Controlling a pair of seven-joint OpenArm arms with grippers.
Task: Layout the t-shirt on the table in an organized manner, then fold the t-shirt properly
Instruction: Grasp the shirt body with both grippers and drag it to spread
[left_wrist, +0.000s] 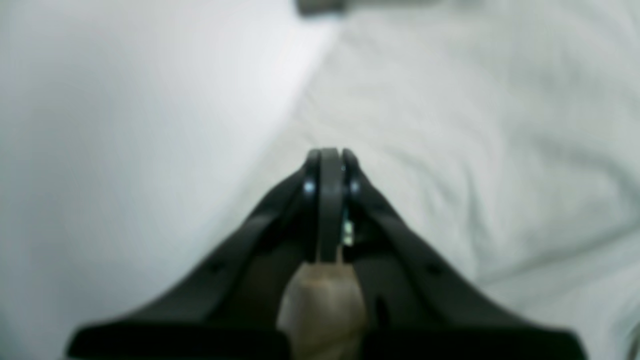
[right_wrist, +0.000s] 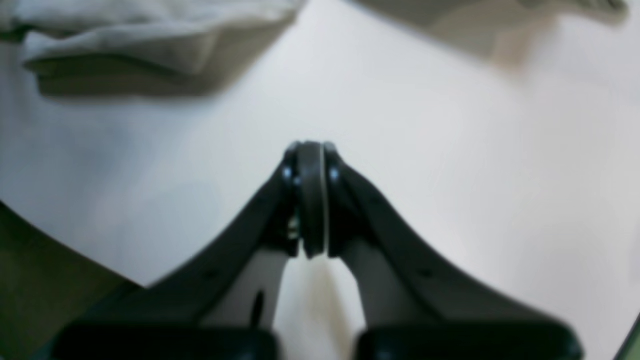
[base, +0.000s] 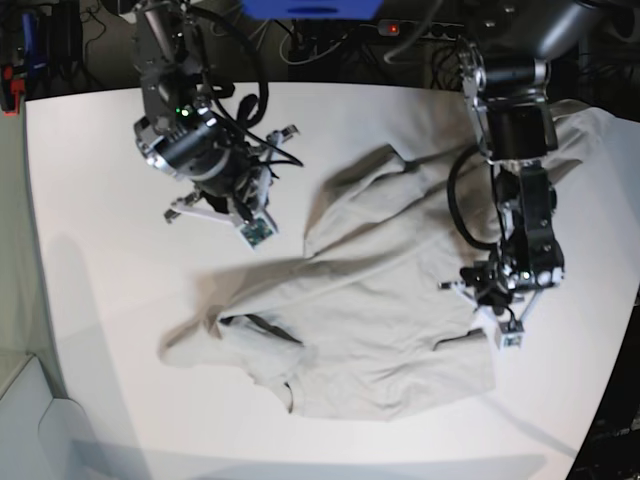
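The light grey-beige t-shirt (base: 380, 300) lies crumpled and creased across the middle of the white table (base: 100, 200); one part reaches the far right edge behind the arm. My left gripper (base: 497, 300) is shut and sits over the shirt's right edge. In the left wrist view its tips (left_wrist: 330, 157) are pressed together over the shirt (left_wrist: 475, 125), beside bare table (left_wrist: 125, 150); no cloth shows between the tips. My right gripper (base: 225, 205) is shut over bare table, left of the shirt. In the right wrist view its tips (right_wrist: 310, 150) are closed and the shirt (right_wrist: 150, 40) lies ahead.
Cables and dark equipment crowd the back edge (base: 330, 30). The table's edge and the dark floor (right_wrist: 40, 290) show at the lower left of the right wrist view. The table's near and right edges lie close to the shirt's right side.
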